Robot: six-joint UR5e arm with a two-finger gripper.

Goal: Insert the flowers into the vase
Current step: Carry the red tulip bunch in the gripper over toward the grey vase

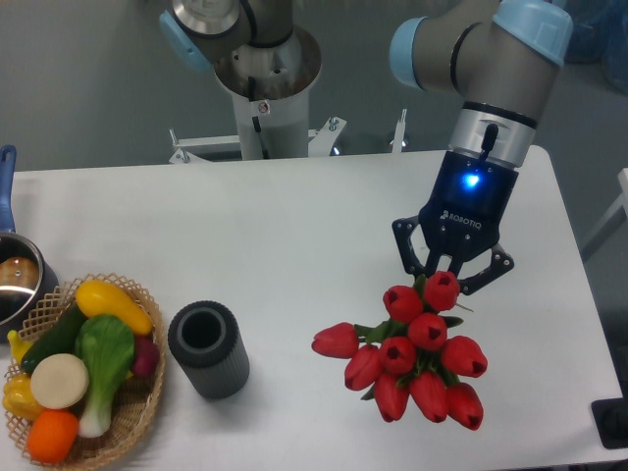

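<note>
Flowers [412, 358]: one bunch, ten red closed buds counted, green leaves showing between them. Hangs at right of desk [294, 226], buds toward the camera, stems hidden behind the buds.

Tool [449, 276]: one, on the single arm, blue light lit on its body. Fingers angled inward just above the topmost bud, apparently pinching the bunch by its stems; actual contact hidden by the buds.

Vase [208, 348]: one, dark grey ribbed cylinder, thick rim, upright, mouth open. Stands on the desk front left of centre, well apart from the bunch and just right of the basket.

Basket [137, 412]: one, wicker, front left corner. Contents counted: one yellow squash-like piece at top, one dark green piece, one pale green leafy stalk, one cream round slice, one orange piece at bottom, one red-purple piece at the right edge, yellow bits at the left edge, number unclear.

Pot [15, 280]: one, steel, blue handle, at left edge, partly cut off, touching or just behind the basket rim; cannot tell which.
</note>
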